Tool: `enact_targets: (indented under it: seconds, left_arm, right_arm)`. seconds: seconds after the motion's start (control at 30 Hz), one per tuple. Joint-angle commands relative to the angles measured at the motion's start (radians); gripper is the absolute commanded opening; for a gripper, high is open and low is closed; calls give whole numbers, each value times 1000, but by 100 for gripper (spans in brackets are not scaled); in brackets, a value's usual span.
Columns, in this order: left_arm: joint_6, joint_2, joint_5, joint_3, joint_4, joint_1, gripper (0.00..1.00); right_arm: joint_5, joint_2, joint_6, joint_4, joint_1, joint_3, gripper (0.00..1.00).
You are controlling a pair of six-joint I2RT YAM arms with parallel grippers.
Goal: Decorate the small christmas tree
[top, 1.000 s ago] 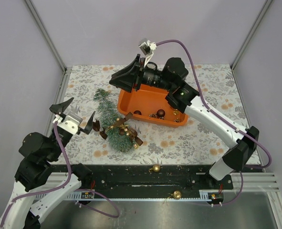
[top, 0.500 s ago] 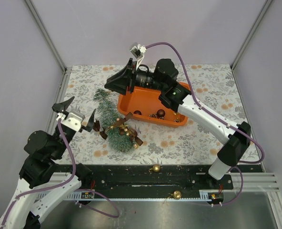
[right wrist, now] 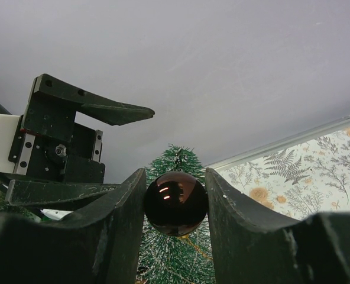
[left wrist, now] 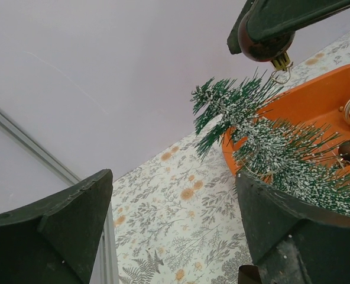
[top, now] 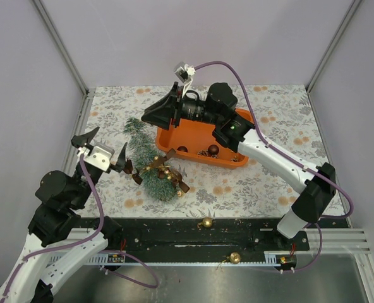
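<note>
progress check: the small christmas tree (top: 150, 161) is standing upright on the floral table, tip pointing up, just left of the orange tray (top: 174, 136). it's got some gold bits and a brown ribbon (top: 165, 172) on the wide end, so partly done imo. more baubles (top: 212, 150) sit in the tray, plus two gold strays (top: 206, 222) down on the black rail, so plenty left.

right gripper (top: 146, 117) is clamped on a dark red bauble (right wrist: 175, 203), hovering over the tree's tip end, not hung yet. left gripper (top: 110, 140) is spread wide w/ nothing in it, just beside the tree.

views: top cam hides the bauble completely, both wrist cams show it pinched btwn the fingers. left wrist catches its gold hook (left wrist: 279, 74) hanging underneath. only the top cam shows the whole tree standing upright + the strays.
</note>
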Motion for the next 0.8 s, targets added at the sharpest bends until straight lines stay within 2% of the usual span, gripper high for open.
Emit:
enact_targets:
  seconds: [0.0,0.4,0.77]
  left_arm:
    - [6,-4,3,-10,52,4,87]
    - [15,7,80,-15,35,5,68]
    - [55,14,123,-21,17,5,63]
  right_arm:
    - [16,-27,4,72,10,11,42]
    - [21,-3,53,150,10,-16,41]
    - [27,-21,64,169,10,-70,41]
